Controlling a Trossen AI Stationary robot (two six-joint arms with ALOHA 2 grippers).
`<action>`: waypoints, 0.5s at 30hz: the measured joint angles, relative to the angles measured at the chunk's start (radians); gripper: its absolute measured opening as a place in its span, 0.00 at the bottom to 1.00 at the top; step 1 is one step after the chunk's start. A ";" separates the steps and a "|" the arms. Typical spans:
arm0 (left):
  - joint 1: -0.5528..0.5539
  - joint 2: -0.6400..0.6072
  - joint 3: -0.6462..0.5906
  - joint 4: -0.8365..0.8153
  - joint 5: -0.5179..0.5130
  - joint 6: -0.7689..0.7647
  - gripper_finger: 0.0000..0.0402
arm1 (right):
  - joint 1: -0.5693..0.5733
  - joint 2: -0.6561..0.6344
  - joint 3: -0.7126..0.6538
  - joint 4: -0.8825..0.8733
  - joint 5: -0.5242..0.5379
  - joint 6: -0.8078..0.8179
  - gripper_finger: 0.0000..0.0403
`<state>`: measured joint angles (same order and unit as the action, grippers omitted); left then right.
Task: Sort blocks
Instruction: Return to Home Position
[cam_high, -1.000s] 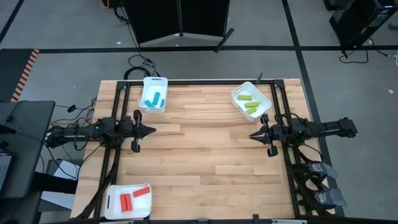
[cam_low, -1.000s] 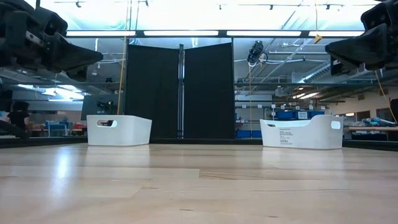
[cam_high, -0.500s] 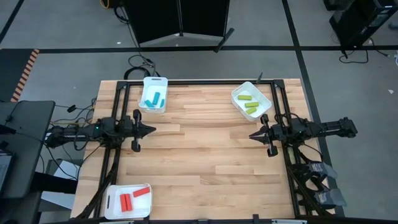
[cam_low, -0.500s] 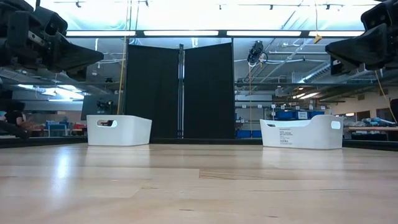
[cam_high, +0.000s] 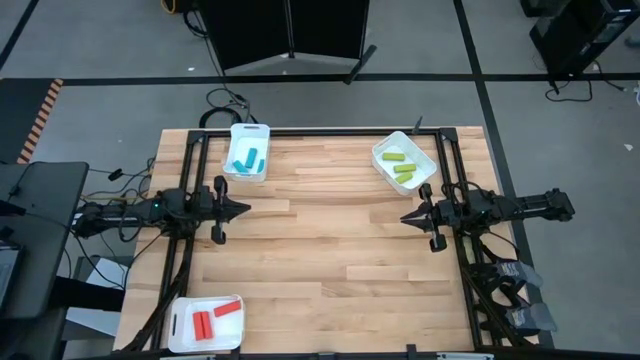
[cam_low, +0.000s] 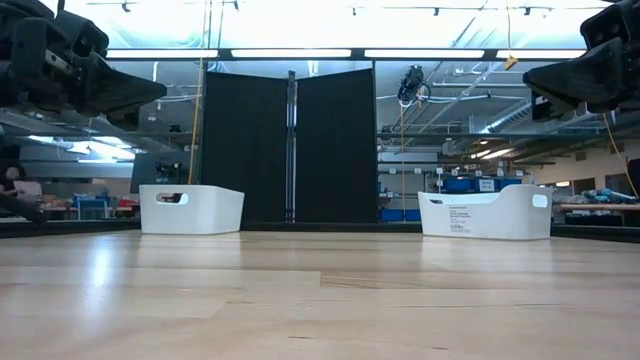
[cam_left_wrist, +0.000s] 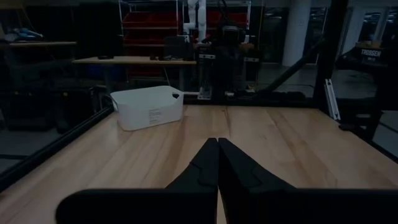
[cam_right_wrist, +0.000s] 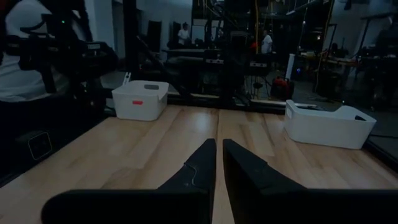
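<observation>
The blocks lie sorted in three white trays. Teal-blue blocks (cam_high: 247, 158) are in the far-left tray (cam_high: 262, 132). Yellow-green blocks (cam_high: 402, 166) are in the far-right tray (cam_high: 381, 152). Red blocks (cam_high: 213, 319) are in the near-left tray (cam_high: 188, 305). My left gripper (cam_high: 243, 210) (cam_left_wrist: 217, 140) hovers shut above the table's left side and points right. My right gripper (cam_high: 405, 217) (cam_right_wrist: 219, 142) hovers shut above the right side and points left. Both are empty and well above the wood in the low view.
Bare wooden tabletop (cam_high: 330, 240) lies between the two grippers. A black frame (cam_high: 190, 170) runs along the table's left, right and far edges. The two far trays (cam_low: 190, 209) (cam_low: 487, 213) stand at the far edge. People show in the room beyond.
</observation>
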<state>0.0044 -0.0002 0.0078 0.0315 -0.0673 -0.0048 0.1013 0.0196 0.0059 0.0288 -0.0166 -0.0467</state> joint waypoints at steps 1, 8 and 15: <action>0.000 0.000 0.000 0.000 0.000 0.000 0.02 | 0.000 0.000 0.000 0.000 0.000 0.000 0.10; 0.000 0.000 0.000 0.000 0.000 0.000 0.02 | 0.000 0.000 0.000 0.000 0.000 0.000 0.11; 0.000 0.000 0.000 0.000 0.000 0.000 0.02 | 0.000 0.000 0.000 0.000 0.000 0.000 0.10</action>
<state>0.0044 -0.0002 0.0078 0.0313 -0.0677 -0.0046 0.1013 0.0196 0.0059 0.0288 -0.0170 -0.0467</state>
